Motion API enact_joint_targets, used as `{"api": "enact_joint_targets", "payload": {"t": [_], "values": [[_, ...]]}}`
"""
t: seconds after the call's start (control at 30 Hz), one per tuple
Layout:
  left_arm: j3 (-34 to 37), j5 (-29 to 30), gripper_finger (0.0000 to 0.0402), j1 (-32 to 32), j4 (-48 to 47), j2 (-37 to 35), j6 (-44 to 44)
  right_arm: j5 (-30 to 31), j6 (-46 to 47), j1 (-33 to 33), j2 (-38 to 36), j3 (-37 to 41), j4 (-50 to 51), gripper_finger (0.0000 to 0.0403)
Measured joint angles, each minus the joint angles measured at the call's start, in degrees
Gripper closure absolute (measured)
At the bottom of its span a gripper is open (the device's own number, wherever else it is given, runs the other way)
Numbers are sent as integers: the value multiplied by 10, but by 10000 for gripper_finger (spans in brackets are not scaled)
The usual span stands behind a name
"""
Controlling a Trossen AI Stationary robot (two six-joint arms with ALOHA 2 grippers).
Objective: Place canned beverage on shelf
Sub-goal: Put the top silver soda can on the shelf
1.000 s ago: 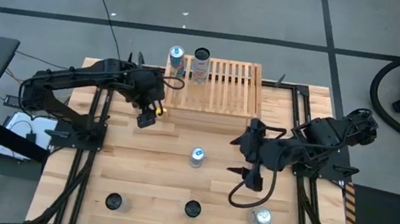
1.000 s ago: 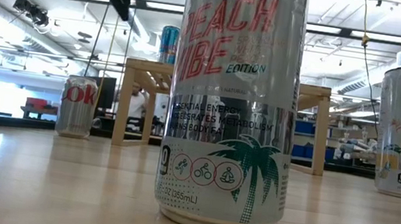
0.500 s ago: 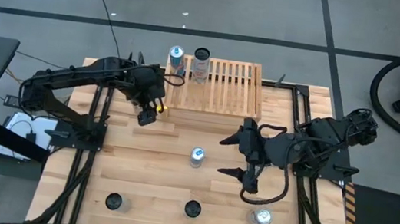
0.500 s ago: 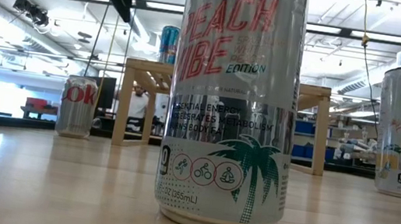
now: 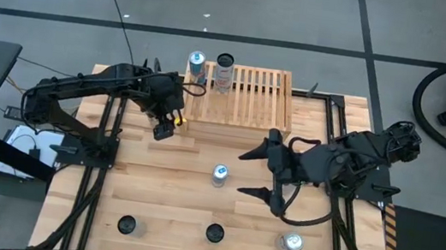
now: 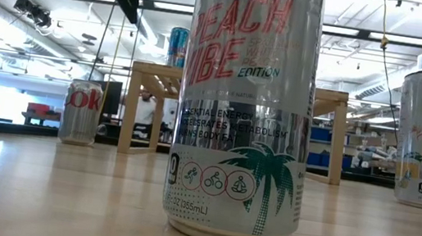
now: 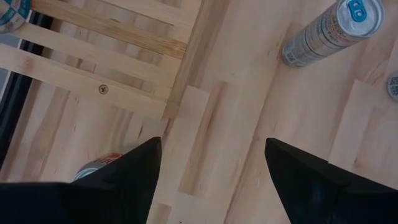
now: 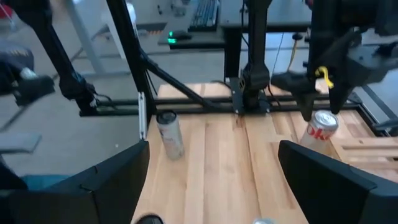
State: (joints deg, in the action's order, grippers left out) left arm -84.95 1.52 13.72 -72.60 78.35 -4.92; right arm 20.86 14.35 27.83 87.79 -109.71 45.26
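The shelf [image 5: 249,94] stands at the table's far edge with a blue can [image 5: 196,64] and a dark-topped can [image 5: 224,72] upright on its left end. My left gripper [image 5: 162,129] hangs open by the shelf's near left corner, above an upright Coke can [image 8: 320,127] that it does not touch. A silver can [image 5: 219,174] stands mid-table. My right gripper [image 5: 250,172] is open just right of it, raised, fingers pointing toward the table's left with nothing between them.
Three more cans stand along the near edge: at the left [image 5: 127,225], in the centre [image 5: 215,233] and at the right [image 5: 292,242]. The shelf's right part [image 5: 270,92] is bare slats. Black frame rails [image 5: 106,127] run along both table sides.
My right gripper has tipped up somewhat further from an already tilted pose, and has risen a little. Its fingertips have swung toward the table's left, nearer the mid-table can. Its fingers stay apart. The cans have not moved.
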Motion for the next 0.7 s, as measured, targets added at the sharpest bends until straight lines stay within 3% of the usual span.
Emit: {"api": "enact_joint_targets", "payload": {"t": [0.7], "values": [[0,9,105,26,6,0,11,0,0,0,0,0,-101,37]]}}
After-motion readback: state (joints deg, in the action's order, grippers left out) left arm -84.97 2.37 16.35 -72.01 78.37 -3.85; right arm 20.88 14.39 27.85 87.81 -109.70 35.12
